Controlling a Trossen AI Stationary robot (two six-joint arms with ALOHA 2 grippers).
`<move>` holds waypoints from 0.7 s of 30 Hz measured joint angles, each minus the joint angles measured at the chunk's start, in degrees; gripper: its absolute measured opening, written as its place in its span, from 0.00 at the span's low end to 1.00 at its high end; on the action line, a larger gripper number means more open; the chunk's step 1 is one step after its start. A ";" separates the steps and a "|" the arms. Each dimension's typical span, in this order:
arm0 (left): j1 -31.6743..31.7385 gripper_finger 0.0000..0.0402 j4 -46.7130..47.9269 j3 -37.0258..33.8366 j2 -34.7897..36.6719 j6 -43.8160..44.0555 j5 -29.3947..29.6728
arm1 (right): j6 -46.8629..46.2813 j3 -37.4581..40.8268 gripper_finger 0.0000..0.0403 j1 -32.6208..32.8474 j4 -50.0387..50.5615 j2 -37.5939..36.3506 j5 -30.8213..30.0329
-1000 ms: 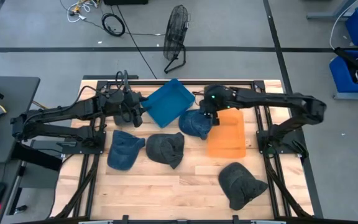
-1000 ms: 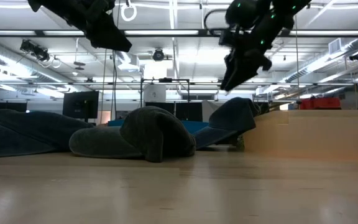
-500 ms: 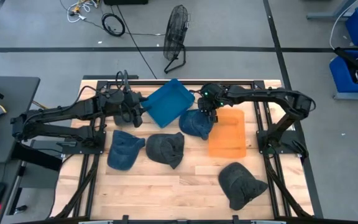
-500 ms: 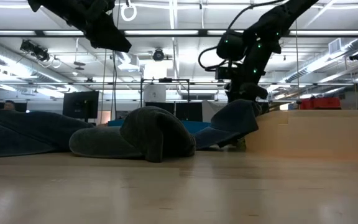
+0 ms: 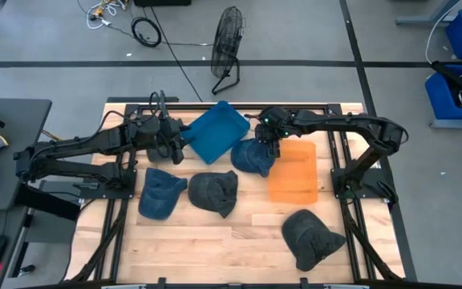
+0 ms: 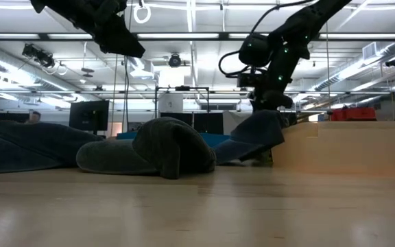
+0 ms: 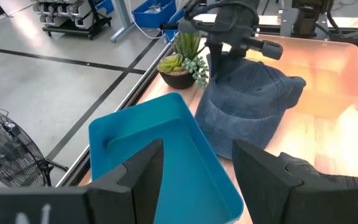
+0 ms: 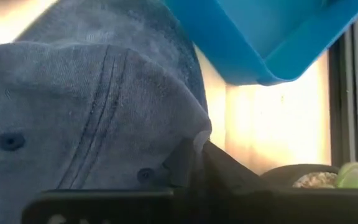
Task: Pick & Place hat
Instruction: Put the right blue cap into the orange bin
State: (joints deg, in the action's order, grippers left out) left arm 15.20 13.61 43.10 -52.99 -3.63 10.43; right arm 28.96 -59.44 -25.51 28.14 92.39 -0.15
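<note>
Wooden tabletop (image 5: 231, 241) framed by black rails, concrete floor around it, a floor fan (image 5: 228, 48) beyond the far edge. Right gripper (image 5: 272, 143) lowered onto the blue denim cap (image 5: 253, 159) that lies between a blue tray (image 5: 215, 131) and an orange tray (image 5: 292, 171), partly overlapping both. In the right wrist view, dark fingers (image 8: 194, 163) pressed together on a fold of the cap's crown fabric, the cloth bunched right at the tips, the blue tray's rim just beyond them. In the left wrist view, the same cap (image 7: 247, 106) under the other arm's gripper (image 7: 229, 53), a small potted succulent (image 7: 184, 59) close beside it. Left gripper (image 5: 172, 144) hovering at the blue tray's near-left side, jaws spread with nothing between them, tray floor directly ahead of the tips. Three more caps on the wood, well apart from either set of jaws: a blue one (image 5: 158, 193), a dark grey one (image 5: 215, 191) and another dark one (image 5: 311, 237) toward the front right.
</note>
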 joint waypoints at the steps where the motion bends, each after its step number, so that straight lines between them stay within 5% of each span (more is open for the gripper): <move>1: 0.00 0.49 0.02 0.00 0.00 0.02 -0.02 | -0.85 0.00 0.07 0.18 0.49 -0.73 -0.17; 10: 0.00 0.49 0.02 0.02 0.00 0.02 0.00 | -7.55 0.00 0.03 3.21 2.93 -14.16 -0.75; 14: 0.00 0.49 0.00 0.02 0.00 0.02 0.00 | -11.59 -0.02 0.02 5.54 7.60 -22.86 -7.79; 21: 0.00 0.49 0.00 0.02 0.00 0.02 0.00 | -32.63 -0.02 0.02 10.60 22.91 -35.98 -14.87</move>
State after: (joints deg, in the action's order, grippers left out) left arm 15.20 13.61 43.11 -52.99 -3.62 10.44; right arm -3.67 -59.46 -14.91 51.05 56.41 -15.03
